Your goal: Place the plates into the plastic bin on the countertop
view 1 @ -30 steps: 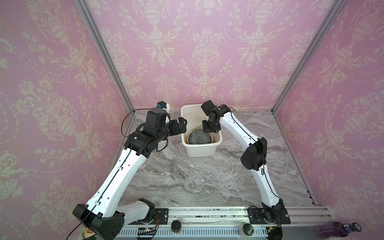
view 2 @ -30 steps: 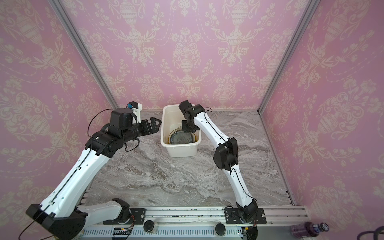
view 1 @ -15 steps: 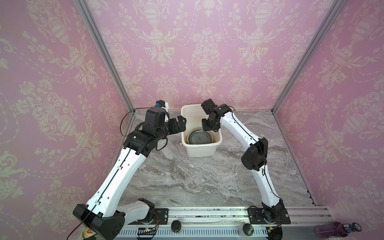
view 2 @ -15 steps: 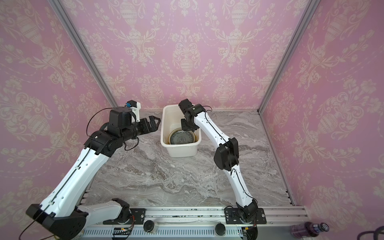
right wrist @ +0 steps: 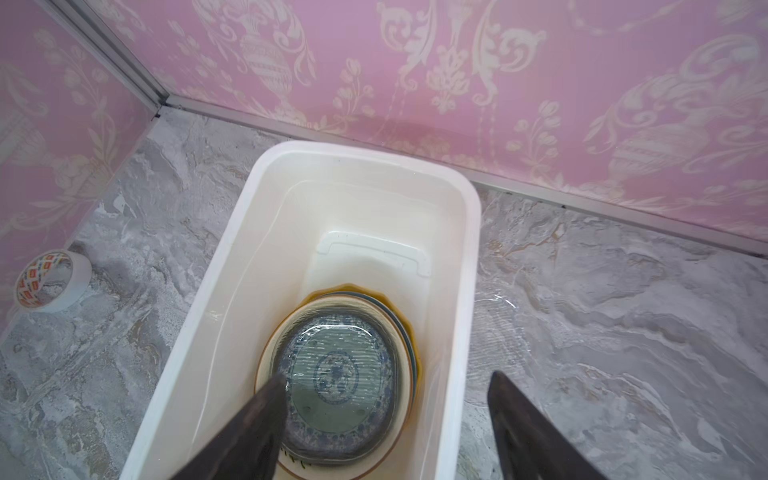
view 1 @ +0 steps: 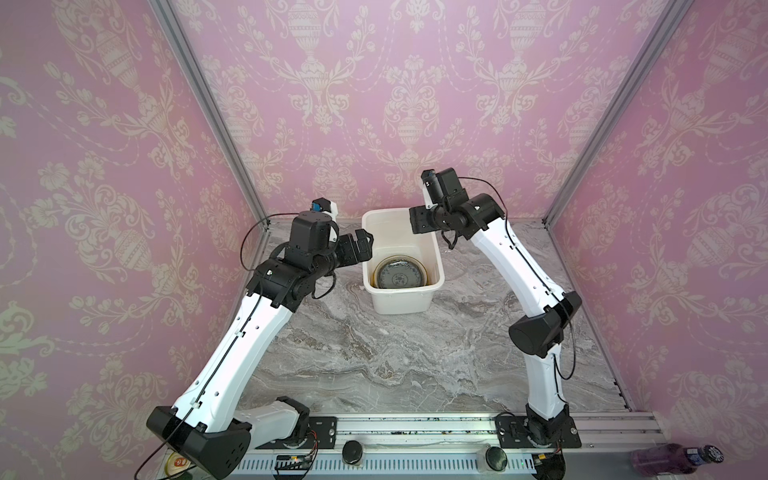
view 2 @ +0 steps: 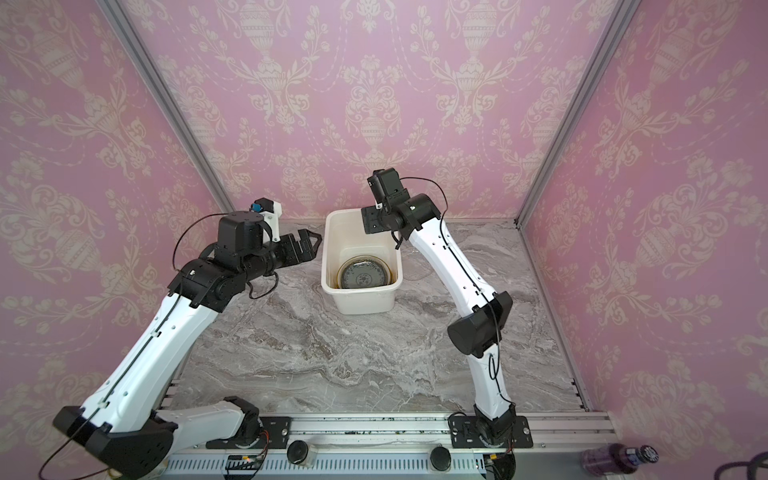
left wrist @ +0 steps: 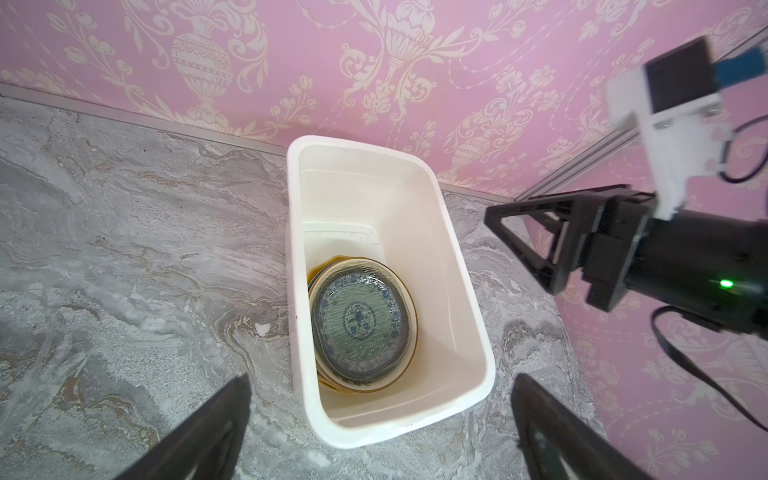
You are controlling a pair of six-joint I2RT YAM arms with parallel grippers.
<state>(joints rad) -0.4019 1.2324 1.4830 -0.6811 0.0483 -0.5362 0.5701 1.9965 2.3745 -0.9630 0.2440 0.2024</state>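
We judge the placing about finished: the plates lie stacked in the near end of the bin, at the back edge of the counter. The left fingers, beside its left rim, and the right fingers, over its far end, are spread and empty. Next we lift clear without knocking the rim.

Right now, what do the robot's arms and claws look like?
The left arm and right arm are white links with black joints and black cables. The left gripper and right gripper are black, with triangular open-frame fingers; a white camera bracket tops each wrist.
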